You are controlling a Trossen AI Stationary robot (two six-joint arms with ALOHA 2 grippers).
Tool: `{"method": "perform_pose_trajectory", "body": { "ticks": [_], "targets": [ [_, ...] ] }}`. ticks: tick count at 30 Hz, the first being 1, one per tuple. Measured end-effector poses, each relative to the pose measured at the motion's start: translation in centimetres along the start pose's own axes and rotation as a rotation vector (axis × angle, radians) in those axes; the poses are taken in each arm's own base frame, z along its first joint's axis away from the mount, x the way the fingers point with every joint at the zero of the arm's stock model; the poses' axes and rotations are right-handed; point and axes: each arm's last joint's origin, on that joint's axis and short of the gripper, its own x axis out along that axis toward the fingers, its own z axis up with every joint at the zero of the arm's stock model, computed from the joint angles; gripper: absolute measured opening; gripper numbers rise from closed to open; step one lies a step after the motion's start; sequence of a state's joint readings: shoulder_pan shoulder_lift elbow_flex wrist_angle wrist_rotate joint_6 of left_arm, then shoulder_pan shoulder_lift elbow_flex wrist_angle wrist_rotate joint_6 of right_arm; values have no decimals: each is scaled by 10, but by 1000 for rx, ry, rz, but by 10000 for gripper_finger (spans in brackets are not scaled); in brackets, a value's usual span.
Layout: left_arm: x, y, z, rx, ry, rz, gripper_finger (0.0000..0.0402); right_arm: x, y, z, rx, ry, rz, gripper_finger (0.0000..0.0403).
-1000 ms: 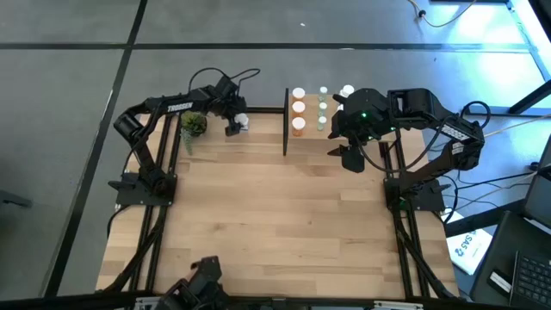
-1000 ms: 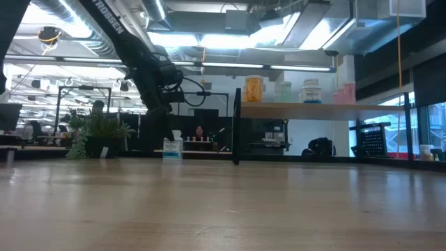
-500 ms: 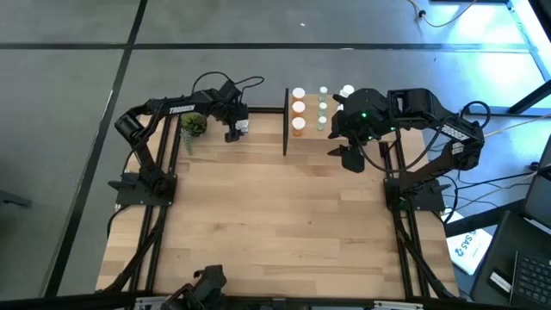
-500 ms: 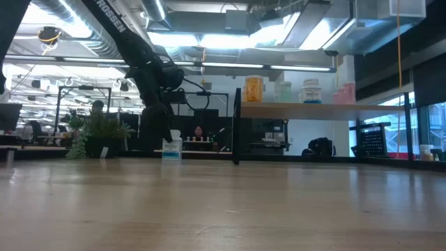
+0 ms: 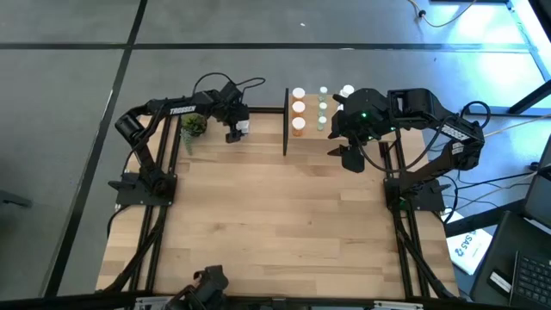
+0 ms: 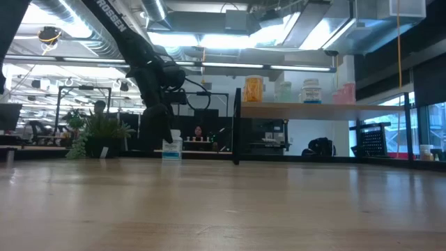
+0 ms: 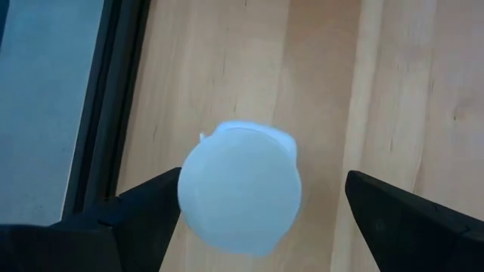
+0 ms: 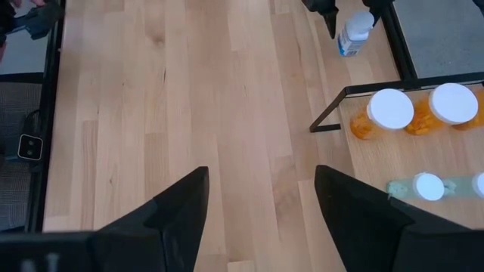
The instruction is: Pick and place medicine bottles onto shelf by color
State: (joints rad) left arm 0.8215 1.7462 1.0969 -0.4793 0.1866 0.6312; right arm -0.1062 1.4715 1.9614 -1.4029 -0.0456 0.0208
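bottle (image 7: 240, 187): white body w/ white cap, upright on the table (image 5: 275, 224), near its far edge. Seen cap-on in the left wrist view, sitting between the two jaws of the left gripper (image 5: 234, 131), nearer one finger than the other; no contact seen.
left jaws: wide apart, straddling the bottle from above, not clamped yet. In the low view the gripper hangs just beside/over the bottle (image 6: 172, 148).
progress: mostly done, by the look of it. Shelf (image 5: 320, 116) already carries a row of orange bottles (image 5: 298, 109), a row of pale green ones (image 5: 322, 107) and a white cap or two (image 5: 347, 90) at the far end; low view also shows a pinkish one (image 6: 344, 93) up there. This white bottle is the only one I can see left on the table.
left to do: close on it, lift, carry over the shelf's black frame (image 5: 285, 120), set w/ the other whites. My guess, not seen.
shelf vs jaws: shelf is off to the side of the left jaws, near but apart, w/ the frame post between.
right gripper (image 5: 351, 155): waiting over the shelf's near edge, jaws apart, nothing in them; its wrist view shows bare table between the fingers.
plant (image 5: 193, 125): small potted one, just on the other side of the left jaws, away from the shelf.
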Motion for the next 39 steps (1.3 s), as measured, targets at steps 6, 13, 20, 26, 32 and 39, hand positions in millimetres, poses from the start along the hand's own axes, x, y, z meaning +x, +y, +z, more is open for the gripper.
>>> {"method": "perform_pose_trajectory", "body": {
  "ticks": [6, 13, 20, 26, 32, 39],
  "targets": [
    [1, -2, 4, -5, -19, 14, 357, 0, 0, 0, 0, 0, 0, 243],
    [2, -6, 14, 30, -47, 58, 357, 0, 0, 0, -1, 0, 0, 243],
    [2, -6, 13, 7, -32, 77, 357, 0, 0, 0, -2, 0, 0, 243],
    [2, -6, 12, -32, -11, 102, 354, 0, 0, 0, -2, 0, 0, 243],
    [2, -6, 12, -31, -9, 103, 314, 0, 0, 0, -2, 0, 0, 243],
    [2, -6, 12, -32, -6, 102, 251, 0, 0, 0, 0, 0, 0, 243]
  ]
}}
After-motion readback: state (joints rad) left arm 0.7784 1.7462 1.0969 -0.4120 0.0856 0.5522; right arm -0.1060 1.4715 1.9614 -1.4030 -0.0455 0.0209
